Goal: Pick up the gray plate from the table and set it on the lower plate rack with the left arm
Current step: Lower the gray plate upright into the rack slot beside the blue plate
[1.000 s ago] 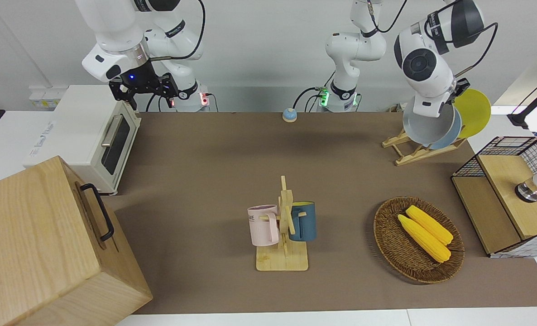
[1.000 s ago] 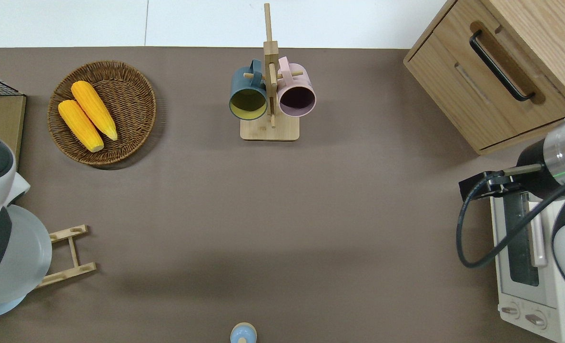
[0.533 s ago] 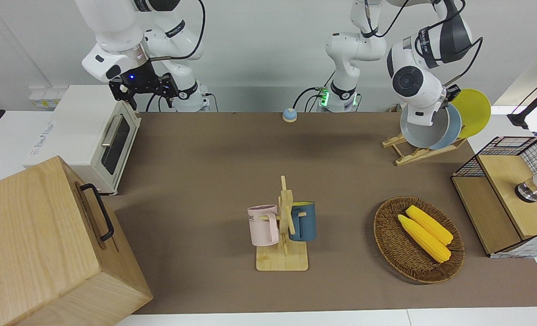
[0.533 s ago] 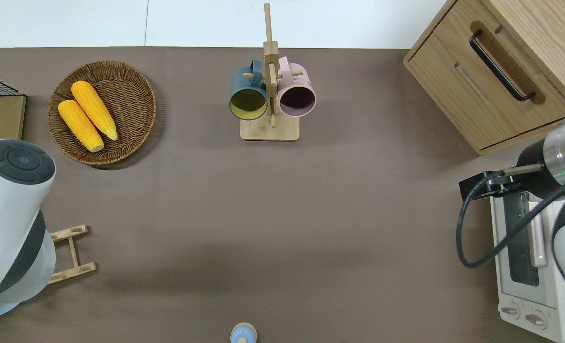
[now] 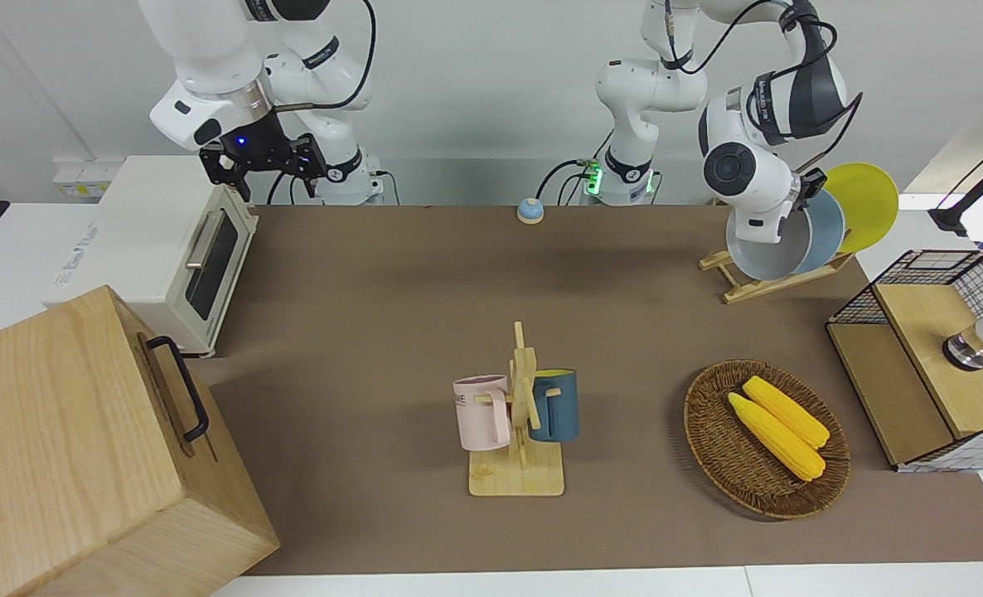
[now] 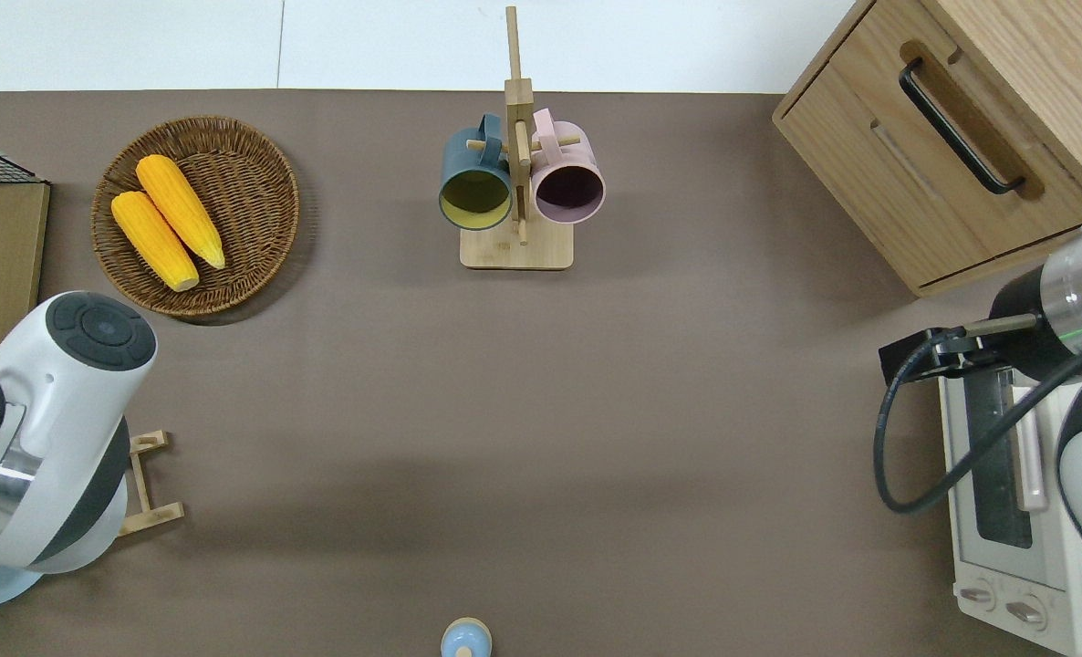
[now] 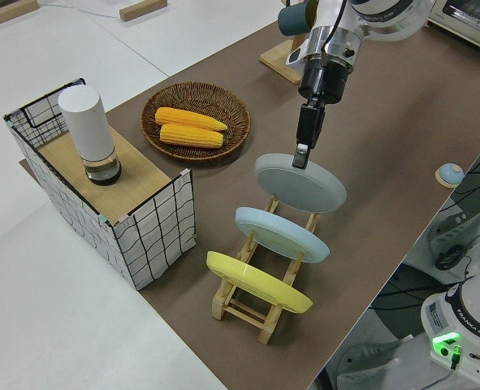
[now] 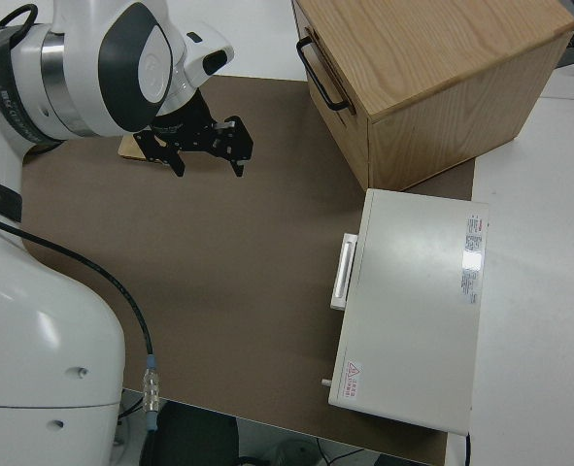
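Note:
The gray plate (image 7: 300, 184) is held slanted just above the lower plate rack (image 7: 241, 306), over the slot at the end toward the table's middle. It also shows in the front view (image 5: 763, 254). My left gripper (image 7: 302, 154) is shut on the plate's upper rim. A light blue plate (image 7: 282, 234) and a yellow plate (image 7: 258, 282) stand in the slots beside it, toward the left arm's end. In the overhead view the left arm hides most of the plates, and the rack's end (image 6: 146, 484) shows. My right gripper (image 8: 207, 160) is open and parked.
A wicker basket with two corn cobs (image 5: 765, 439) and a wire crate with a white cylinder (image 5: 931, 356) lie farther from the robots than the rack. A mug tree (image 5: 516, 414), a toaster oven (image 5: 168, 249), a wooden cabinet (image 5: 85, 448) and a small blue bell (image 5: 530, 211) are also on the table.
My left arm has lowered the gray plate and shifted it toward the table's middle, down toward the rack's end slot. The right arm has not moved.

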Robot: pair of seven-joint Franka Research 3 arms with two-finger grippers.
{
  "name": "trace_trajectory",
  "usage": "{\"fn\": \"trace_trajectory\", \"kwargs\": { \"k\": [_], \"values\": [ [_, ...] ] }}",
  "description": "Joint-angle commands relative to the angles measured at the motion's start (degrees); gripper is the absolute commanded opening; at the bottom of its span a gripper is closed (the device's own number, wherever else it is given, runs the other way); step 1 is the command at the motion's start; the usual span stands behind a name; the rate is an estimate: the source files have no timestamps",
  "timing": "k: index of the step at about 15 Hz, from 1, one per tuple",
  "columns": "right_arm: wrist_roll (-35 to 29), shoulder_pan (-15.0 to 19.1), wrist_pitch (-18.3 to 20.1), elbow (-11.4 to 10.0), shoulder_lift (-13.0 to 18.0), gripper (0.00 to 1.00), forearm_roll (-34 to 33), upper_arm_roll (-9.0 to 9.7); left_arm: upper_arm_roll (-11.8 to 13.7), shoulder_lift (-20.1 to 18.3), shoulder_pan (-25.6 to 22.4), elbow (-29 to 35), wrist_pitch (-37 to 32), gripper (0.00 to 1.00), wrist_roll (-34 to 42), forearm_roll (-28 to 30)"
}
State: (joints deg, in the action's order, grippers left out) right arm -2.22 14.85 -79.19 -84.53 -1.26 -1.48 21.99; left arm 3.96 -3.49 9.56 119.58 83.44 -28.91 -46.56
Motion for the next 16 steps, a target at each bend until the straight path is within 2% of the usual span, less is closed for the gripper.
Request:
{"fn": "trace_trajectory", "kwargs": {
  "k": [1, 11, 12, 13, 14, 15, 16],
  "values": [
    [-0.7, 1.3, 0.6, 0.4, 0.1, 0.983, -0.4, 1.21, -0.2, 0.5, 0.8, 2.2, 1.9, 0.00, -4.4, -1.4],
    [-0.7, 1.3, 0.6, 0.4, 0.1, 0.983, -0.4, 1.21, -1.3, 1.4, 0.8, 5.0, 3.7, 0.00, -9.9, -0.8],
    [-0.7, 1.3, 0.6, 0.3, 0.1, 0.983, -0.3, 1.21, -1.3, 1.4, 0.8, 5.0, 3.7, 0.09, -9.8, -0.7],
    [-0.7, 1.3, 0.6, 0.4, 0.1, 0.983, -0.4, 1.21, -1.3, 1.4, 0.8, 5.0, 3.7, 0.48, -9.2, -0.7],
    [-0.7, 1.3, 0.6, 0.4, 0.1, 0.983, -0.3, 1.21, -1.3, 1.4, 0.8, 5.0, 3.8, 0.70, -9.1, -0.7],
    [-0.7, 1.3, 0.6, 0.4, 0.1, 0.983, -0.4, 1.21, -1.3, 1.3, 0.8, 5.0, 3.7, 0.89, -8.8, -0.7],
    [-0.7, 1.3, 0.6, 0.4, 0.1, 0.983, -0.4, 1.21, -1.3, 1.3, 0.8, 4.9, 3.7, 0.99, -8.7, -0.7]
  ]
}}
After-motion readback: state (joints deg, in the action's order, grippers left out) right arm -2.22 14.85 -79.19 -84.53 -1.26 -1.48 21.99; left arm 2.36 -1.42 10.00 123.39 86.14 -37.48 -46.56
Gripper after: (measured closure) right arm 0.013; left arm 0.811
